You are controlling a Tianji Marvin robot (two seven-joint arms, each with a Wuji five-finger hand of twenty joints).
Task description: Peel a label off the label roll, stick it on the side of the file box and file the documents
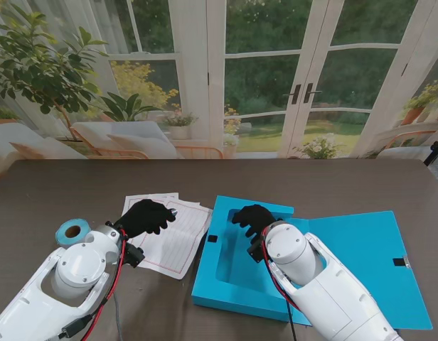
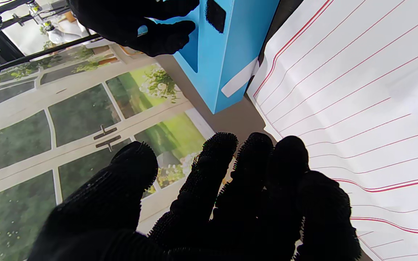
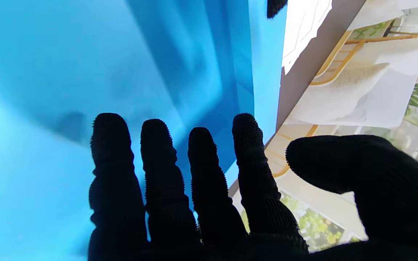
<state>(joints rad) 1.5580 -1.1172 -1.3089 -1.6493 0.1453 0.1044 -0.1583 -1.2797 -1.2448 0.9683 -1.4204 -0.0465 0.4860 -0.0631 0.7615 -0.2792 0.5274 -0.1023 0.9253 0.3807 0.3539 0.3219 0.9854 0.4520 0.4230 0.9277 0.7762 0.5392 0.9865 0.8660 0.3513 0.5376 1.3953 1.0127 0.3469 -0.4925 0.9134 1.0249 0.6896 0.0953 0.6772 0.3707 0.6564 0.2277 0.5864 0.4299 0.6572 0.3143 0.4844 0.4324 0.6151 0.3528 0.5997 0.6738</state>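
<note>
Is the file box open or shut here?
Open. The file box lies flat with its lid folded out to the right, the tray showing no papers; the documents lie outside, left of it.

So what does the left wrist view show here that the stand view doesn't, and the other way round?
Only the left wrist view shows the white label stuck on the side wall of the blue file box; from the stand that wall is not visible.

Only the stand view shows the label roll at the far left, the box's open lid lying flat to the right, and both arms.

Both show the lined documents beside the box, the left hand over them, and the right hand at the box.
</note>
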